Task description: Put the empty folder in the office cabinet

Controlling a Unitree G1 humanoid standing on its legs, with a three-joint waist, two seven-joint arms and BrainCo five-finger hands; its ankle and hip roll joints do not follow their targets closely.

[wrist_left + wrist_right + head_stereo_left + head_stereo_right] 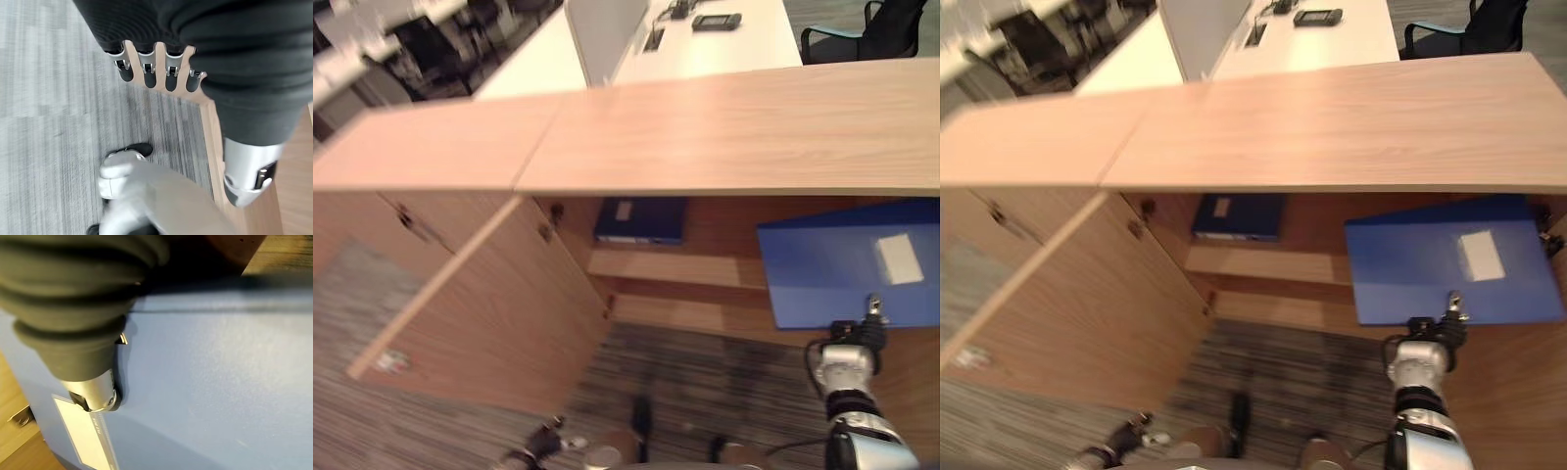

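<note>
Right hand [1430, 338], at 5 o'clock, grips the lower edge of the flat blue folder [1430, 264] with thumb pressed on its smooth cover, held at the open wooden cabinet [1263, 264]. Left hand [156, 73], at 7 o'clock, hangs relaxed, holding nothing.

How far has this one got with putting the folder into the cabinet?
Done: the cabinet door stands open, and a dark blue folder already lies on the shelf inside. In hand: the right hand holds the blue folder by its lower edge, thumb pressed on its face, at the cabinet opening. Left: getting it inside and letting go. The left hand hangs open, idle, by the door's edge.
</note>
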